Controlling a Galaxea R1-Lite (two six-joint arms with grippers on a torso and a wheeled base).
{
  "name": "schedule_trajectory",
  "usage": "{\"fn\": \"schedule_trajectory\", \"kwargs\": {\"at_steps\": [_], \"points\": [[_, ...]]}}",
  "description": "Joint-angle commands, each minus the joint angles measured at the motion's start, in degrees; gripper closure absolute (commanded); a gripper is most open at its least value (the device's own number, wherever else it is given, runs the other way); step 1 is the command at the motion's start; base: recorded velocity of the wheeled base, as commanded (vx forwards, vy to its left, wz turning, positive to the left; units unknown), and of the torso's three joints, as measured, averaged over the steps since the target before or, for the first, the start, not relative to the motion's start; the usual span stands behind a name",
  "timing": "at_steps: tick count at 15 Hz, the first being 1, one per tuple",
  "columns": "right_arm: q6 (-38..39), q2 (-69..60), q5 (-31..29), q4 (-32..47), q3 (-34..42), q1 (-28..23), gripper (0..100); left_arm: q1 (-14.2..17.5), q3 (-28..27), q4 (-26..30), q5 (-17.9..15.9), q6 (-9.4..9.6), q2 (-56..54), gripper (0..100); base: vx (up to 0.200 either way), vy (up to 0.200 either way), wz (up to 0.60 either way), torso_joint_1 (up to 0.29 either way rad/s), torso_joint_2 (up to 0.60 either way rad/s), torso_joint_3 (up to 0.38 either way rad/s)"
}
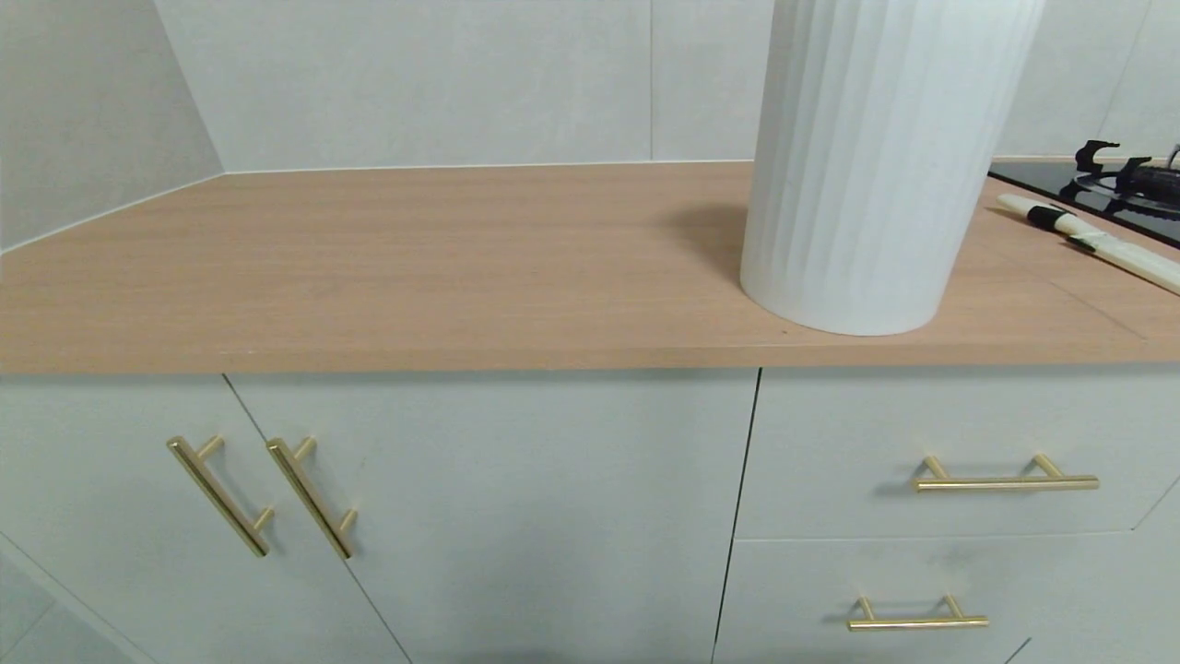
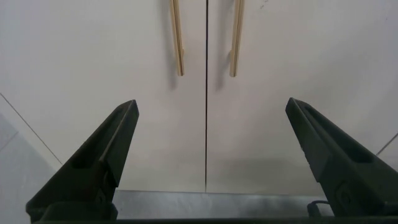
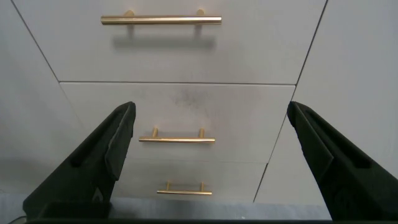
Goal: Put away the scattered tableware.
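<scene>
A tall white ribbed container (image 1: 876, 166) stands on the wooden countertop (image 1: 415, 267), right of centre near its front edge. A pale utensil with a black band (image 1: 1088, 235) lies on the counter at the far right. My left gripper (image 2: 208, 115) is open, low down, facing the white cabinet doors (image 2: 205, 124) with two gold handles (image 2: 177, 37). My right gripper (image 3: 211, 115) is open too, facing the white drawers (image 3: 180, 102) with gold bar handles (image 3: 161, 20). Nothing is between either pair of fingers.
A black stove top (image 1: 1097, 184) with a burner grate sits at the back right. Grey tiled walls close the counter at the back and left. Below are cabinet doors (image 1: 461, 507) on the left and drawers (image 1: 940, 452) on the right.
</scene>
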Motion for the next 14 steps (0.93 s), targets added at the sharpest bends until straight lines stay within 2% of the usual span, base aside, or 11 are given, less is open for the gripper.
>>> {"fn": "schedule_trajectory", "kwargs": {"at_steps": [1, 6, 14], "points": [[0.0, 0.1, 0.0, 0.0, 0.0, 0.0, 0, 0.0, 0.0, 0.0, 0.0, -0.01, 0.0, 0, 0.0, 0.0, 0.0, 0.0, 0.0, 0.0], [0.0, 0.1, 0.0, 0.0, 0.0, 0.0, 0, 0.0, 0.0, 0.0, 0.0, 0.07, 0.0, 0, 0.0, 0.0, 0.0, 0.0, 0.0, 0.0], [0.0, 0.1, 0.0, 0.0, 0.0, 0.0, 0, 0.0, 0.0, 0.0, 0.0, -0.01, 0.0, 0, 0.0, -0.2, 0.0, 0.001, 0.0, 0.002]]}}
